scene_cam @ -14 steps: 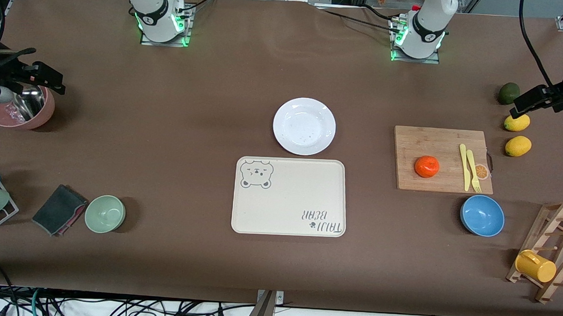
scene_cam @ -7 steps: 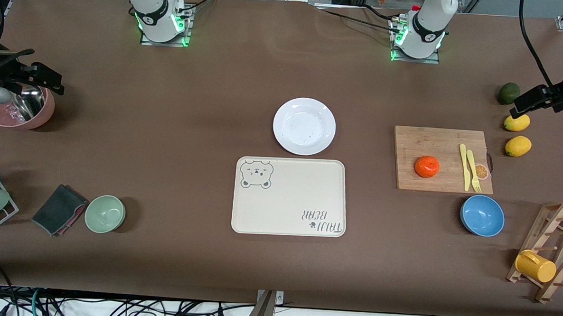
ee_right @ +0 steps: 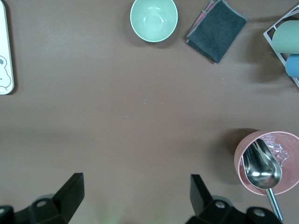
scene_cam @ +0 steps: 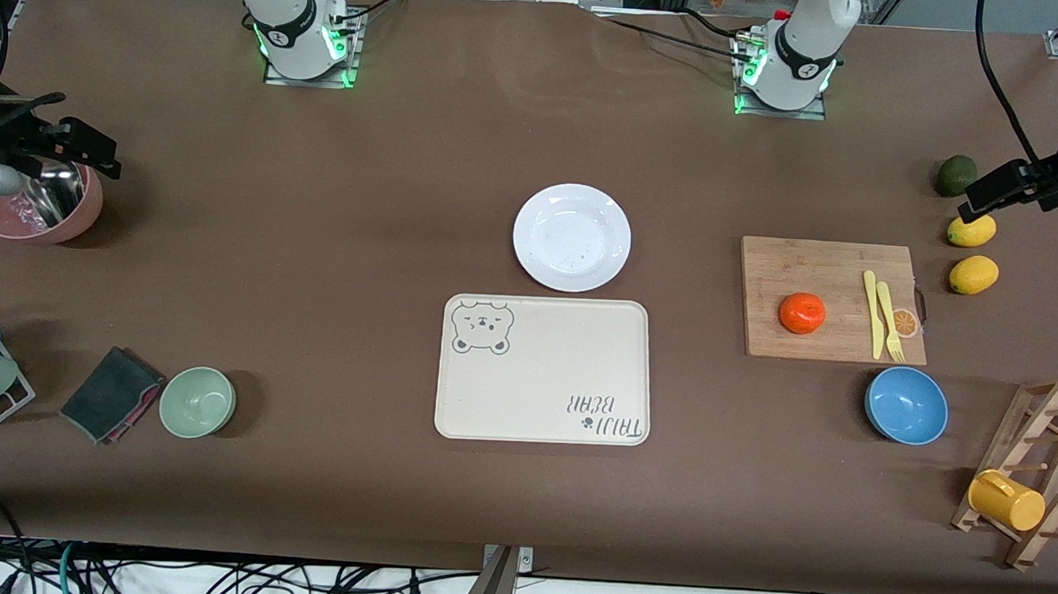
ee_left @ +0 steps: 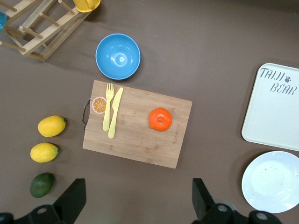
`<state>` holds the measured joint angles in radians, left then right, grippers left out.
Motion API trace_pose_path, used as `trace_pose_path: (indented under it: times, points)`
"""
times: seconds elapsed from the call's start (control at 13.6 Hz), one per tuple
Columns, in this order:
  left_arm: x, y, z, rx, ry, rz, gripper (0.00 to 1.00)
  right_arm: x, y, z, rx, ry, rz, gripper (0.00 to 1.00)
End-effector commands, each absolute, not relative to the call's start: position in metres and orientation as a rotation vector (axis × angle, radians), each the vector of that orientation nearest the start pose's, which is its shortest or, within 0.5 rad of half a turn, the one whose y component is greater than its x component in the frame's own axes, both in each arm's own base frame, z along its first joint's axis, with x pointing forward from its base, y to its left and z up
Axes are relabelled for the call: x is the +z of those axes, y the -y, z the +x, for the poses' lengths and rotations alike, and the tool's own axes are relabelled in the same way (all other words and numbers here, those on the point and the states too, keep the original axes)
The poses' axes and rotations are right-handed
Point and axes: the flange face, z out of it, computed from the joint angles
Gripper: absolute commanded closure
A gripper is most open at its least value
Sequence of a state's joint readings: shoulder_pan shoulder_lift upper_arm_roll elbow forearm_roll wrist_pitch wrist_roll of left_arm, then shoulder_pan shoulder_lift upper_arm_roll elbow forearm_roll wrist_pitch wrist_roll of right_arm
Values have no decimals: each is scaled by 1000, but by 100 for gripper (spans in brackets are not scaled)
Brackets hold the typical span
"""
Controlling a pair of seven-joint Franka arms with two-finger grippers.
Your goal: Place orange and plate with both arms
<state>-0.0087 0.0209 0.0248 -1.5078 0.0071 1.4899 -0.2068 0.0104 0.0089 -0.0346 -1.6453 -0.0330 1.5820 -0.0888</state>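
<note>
The orange (scene_cam: 801, 312) lies on a wooden cutting board (scene_cam: 789, 264) toward the left arm's end; it also shows in the left wrist view (ee_left: 160, 119). The white plate (scene_cam: 572, 237) sits empty at mid-table, just beyond the tray's edge that lies farther from the front camera, and shows in the left wrist view (ee_left: 273, 182). My left gripper (ee_left: 138, 203) is open and empty, high over bare table between the board and the avocado. My right gripper (ee_right: 135, 196) is open and empty, high over bare table beside the pink cup.
A cream bear tray (scene_cam: 544, 369) lies nearer the camera than the plate. A yellow knife and fork (scene_cam: 882, 314) lie on the board. A blue bowl (scene_cam: 906, 405), two lemons (scene_cam: 972, 252), an avocado (scene_cam: 954, 175), a mug rack (scene_cam: 1025, 484), a green bowl (scene_cam: 198, 401), a cloth (scene_cam: 111, 393) and the pink cup with scoop (scene_cam: 38, 201) stand around.
</note>
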Motion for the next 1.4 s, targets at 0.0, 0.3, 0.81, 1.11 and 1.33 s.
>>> trace_pose_path:
  times: [0.0, 0.3, 0.81, 1.11, 1.33]
  points:
    - [641, -9, 553, 68, 329, -3139, 0, 588, 17, 561, 108, 117, -3171, 0]
    - [642, -8, 553, 65, 324, -3140, 0, 588, 18, 560, 118, 117, -3172, 0]
    - [639, -8, 554, 73, 324, -3139, 0, 586, 12, 561, 127, 112, -3171, 0]
    - [636, -7, 554, 85, 321, -3139, 0, 583, 16, 557, 183, 120, -3163, 0]
    - [634, -6, 555, 89, 297, -3142, 0, 583, 16, 557, 185, 122, -3163, 0]
